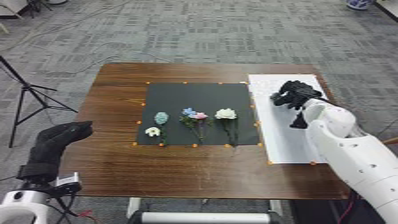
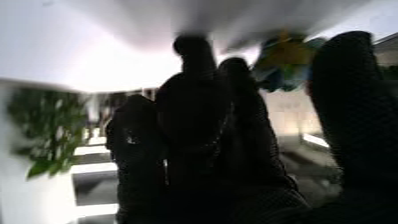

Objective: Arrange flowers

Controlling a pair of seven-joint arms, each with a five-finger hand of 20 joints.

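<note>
Several flowers lie on the black mat (image 1: 178,95) in my head view, their stems pointing toward me. A blue-green flower (image 1: 161,118) lies toward the mat's left side, with a small white flower (image 1: 153,131) just beside it and nearer me. In the middle I have a blue flower (image 1: 188,112) and a pink flower (image 1: 200,116) close together, with green leaves around their stems. Right of those lies a larger white flower (image 1: 226,114), apart from the pair.

My right hand (image 1: 300,94) is over the far part of the long white sheet (image 1: 289,142), to the right of the mat. In the right wrist view its fingers (image 2: 191,110) look bent and partly closed, and a blurred teal bloom with a yellow-orange patch (image 2: 286,57) appears between them and the thumb (image 2: 342,85). I cannot tell whether that bloom is held.

My left hand (image 1: 62,137) is at the left edge of the brown desk (image 1: 178,177), fingers relaxed and together, well apart from the flowers. Small orange marks edge the mat and sheet, and a black tripod (image 1: 34,89) stands on the grey carpet (image 1: 195,30) off to the left.
</note>
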